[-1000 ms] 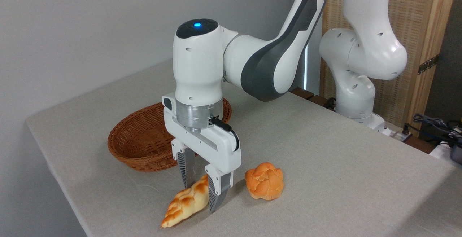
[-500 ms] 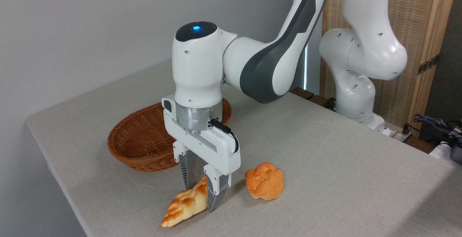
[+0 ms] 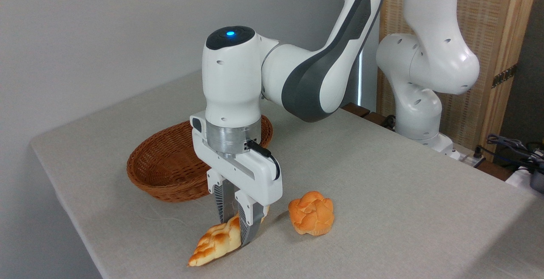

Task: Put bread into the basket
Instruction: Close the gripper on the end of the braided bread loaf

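A reddish woven basket (image 3: 170, 164) sits empty at left on the cloth-covered table (image 3: 382, 194). Just in front and to its right, the gripper (image 3: 235, 231) is closing around the far end of the braided bread (image 3: 214, 240), which lies on the table. A round bun (image 3: 311, 212) rests nearby. Held off-centre, the loaf may droop or slip when lifted.

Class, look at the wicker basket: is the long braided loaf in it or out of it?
Out. The bread lies on the table in front of the basket, with the gripper closing on its far end.
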You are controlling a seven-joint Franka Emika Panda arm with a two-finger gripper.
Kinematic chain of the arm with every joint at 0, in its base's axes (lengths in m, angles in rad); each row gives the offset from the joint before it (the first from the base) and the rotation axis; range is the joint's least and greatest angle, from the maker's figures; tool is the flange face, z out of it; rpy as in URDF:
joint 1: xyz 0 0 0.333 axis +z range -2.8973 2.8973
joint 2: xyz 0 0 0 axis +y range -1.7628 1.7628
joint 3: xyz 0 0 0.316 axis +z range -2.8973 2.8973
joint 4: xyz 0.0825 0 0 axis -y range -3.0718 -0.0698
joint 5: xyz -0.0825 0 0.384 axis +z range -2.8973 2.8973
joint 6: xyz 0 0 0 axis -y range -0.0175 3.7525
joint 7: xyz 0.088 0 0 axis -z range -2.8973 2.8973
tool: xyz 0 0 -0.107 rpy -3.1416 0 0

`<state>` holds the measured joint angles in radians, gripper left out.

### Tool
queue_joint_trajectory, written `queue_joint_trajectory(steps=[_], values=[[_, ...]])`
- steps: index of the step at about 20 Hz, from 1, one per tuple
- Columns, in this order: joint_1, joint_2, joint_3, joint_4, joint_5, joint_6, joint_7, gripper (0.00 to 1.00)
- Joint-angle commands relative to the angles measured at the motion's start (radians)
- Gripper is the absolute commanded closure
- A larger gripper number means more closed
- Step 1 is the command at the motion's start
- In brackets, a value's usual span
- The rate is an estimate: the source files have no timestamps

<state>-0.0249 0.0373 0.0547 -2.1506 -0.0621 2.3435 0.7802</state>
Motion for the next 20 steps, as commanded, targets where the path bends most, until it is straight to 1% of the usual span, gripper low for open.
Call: queue_joint_trajectory(steps=[1,6,7,9,11,17,18,20], values=[[0.000,0.013,0.008,-0.017,-0.013,0.014,0.024,0.54],[0.000,0.013,0.008,-0.015,-0.013,0.016,0.013,0.55],[0.000,0.013,0.008,-0.014,-0.013,0.016,0.016,0.58],[0.000,0.013,0.008,-0.015,-0.013,0.016,0.016,0.59],[0.002,0.013,0.010,-0.014,-0.013,0.016,0.016,0.63],[0.000,0.003,0.010,0.004,-0.015,0.011,0.013,0.62],[0.000,0.001,0.010,0.012,-0.016,-0.001,0.013,0.62],[0.002,0.001,0.010,0.073,-0.016,-0.091,0.013,0.62]])
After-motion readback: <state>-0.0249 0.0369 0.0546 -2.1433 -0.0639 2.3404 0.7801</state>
